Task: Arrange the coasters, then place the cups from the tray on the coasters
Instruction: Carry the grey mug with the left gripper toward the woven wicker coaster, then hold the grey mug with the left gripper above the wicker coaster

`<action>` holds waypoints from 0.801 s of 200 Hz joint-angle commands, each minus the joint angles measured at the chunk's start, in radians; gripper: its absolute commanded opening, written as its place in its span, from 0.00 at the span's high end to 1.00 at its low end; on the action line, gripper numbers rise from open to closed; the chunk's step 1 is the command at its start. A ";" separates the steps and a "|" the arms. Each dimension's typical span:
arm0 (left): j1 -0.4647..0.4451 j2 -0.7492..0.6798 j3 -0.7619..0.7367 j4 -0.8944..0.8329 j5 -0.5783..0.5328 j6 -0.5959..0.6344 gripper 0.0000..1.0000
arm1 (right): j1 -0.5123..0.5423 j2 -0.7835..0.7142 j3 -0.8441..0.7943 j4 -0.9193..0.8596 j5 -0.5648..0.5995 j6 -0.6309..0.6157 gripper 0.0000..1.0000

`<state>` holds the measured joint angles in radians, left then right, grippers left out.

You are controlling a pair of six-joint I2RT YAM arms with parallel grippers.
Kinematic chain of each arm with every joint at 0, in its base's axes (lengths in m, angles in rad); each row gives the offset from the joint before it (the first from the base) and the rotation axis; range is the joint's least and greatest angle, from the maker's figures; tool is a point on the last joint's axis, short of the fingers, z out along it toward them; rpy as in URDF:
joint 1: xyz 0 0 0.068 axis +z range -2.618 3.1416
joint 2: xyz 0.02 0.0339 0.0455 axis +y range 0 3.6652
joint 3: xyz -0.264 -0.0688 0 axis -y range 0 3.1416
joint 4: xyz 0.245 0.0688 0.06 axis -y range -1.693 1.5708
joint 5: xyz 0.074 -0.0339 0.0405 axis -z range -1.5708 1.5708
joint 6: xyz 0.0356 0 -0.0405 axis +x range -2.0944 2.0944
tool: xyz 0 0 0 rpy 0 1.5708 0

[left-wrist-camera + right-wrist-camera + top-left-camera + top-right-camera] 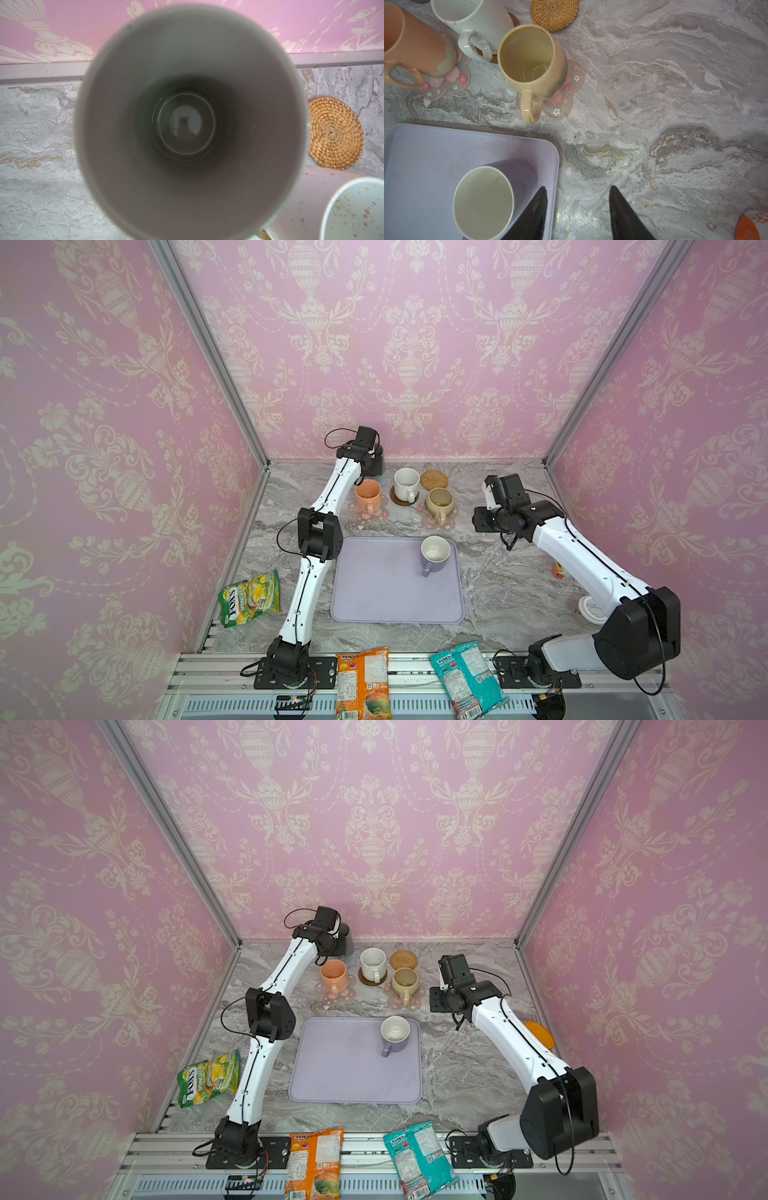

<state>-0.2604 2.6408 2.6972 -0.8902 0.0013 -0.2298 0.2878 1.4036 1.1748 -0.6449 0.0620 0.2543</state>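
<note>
Left wrist view looks straight down into the dark tumbler (187, 128), whose blurred rim fills most of the frame. Your left claw (338, 932) has its jaws closed. Its fingers are hidden, so you cannot tell whether they pinch the rim. In both top views, with the tray (374, 597) as the dial's centre and twelve at the back wall (415, 364), this claw sits atop the tumbler far out near twelve o'clock, close to that wall. A sliver of the blue woven coaster (352, 962) shows at the tumbler's foot; whether the tumbler rests on it is unclear.

Your right claw (577, 187) is open, with only bare table (675, 124) showing in the gap. It hovers at about two o'clock, near the tray's corner.

Nearest to it, the lavender cup (483, 203) stands upright on the tray, in the one o'clock corner, handle toward seven.

Beyond the tray, toward twelve, three cups stand on coasters. The beige cup (439, 502) is on a flower coaster (452, 521) at one o'clock. The white cup (406, 484) is on the wooden coaster (397, 502) at twelve. The peach cup (368, 494) is on a second flower coaster (381, 515) toward eleven. The rattan coaster (434, 480) lies bare, at twelve o'clock from the beige cup and three from the white cup. An orange lid (540, 1033) lies far out at three o'clock.
</note>
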 commanded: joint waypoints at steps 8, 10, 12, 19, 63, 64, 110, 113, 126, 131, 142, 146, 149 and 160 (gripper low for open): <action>-0.007 -0.016 0.050 0.095 -0.056 -0.028 1.00 | -0.015 -0.001 -0.029 0.011 -0.034 -0.024 0.50; -0.007 -0.016 0.050 0.096 -0.059 -0.027 1.00 | -0.016 0.000 -0.029 0.011 -0.037 -0.024 0.50; -0.007 -0.016 0.051 0.096 -0.062 -0.026 1.00 | -0.015 0.002 -0.029 0.011 -0.037 -0.023 0.50; -0.007 -0.016 0.051 0.096 -0.074 -0.024 1.00 | -0.018 0.004 -0.029 0.011 -0.042 -0.022 0.50; -0.006 -0.005 0.050 0.085 -0.089 -0.024 1.00 | -0.024 0.012 -0.043 0.026 -0.057 -0.018 0.50; -0.005 -0.005 0.051 0.084 -0.087 -0.024 1.00 | -0.024 0.012 -0.044 0.026 -0.056 -0.018 0.50; -0.006 0.012 0.051 0.046 -0.074 -0.036 1.00 | -0.027 0.018 -0.056 0.047 -0.070 -0.006 0.51; -0.005 0.012 0.050 0.044 -0.074 -0.038 1.00 | -0.027 0.018 -0.058 0.048 -0.070 -0.006 0.50; -0.006 0.016 0.049 0.031 -0.069 -0.039 1.00 | -0.027 0.020 -0.062 0.047 -0.065 -0.010 0.51; -0.007 0.018 0.049 0.027 -0.071 -0.038 1.00 | -0.027 0.020 -0.063 0.046 -0.061 -0.012 0.51; -0.007 0.021 0.049 0.020 -0.073 -0.039 1.00 | -0.028 0.021 -0.066 0.043 -0.053 -0.017 0.51; -0.007 0.022 0.049 0.019 -0.073 -0.040 1.00 | -0.029 0.021 -0.066 0.042 -0.051 -0.019 0.51; -0.007 0.022 0.050 0.017 -0.074 -0.041 1.00 | -0.029 0.021 -0.067 0.042 -0.051 -0.020 0.51; -0.007 0.024 0.049 0.016 -0.072 -0.045 1.00 | -0.028 0.022 -0.070 0.042 -0.047 -0.023 0.51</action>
<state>-0.2642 2.6781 2.7014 -0.8982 -0.0582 -0.2531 0.2665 1.4166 1.1225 -0.6033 0.0067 0.2535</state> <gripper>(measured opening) 0.160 0.496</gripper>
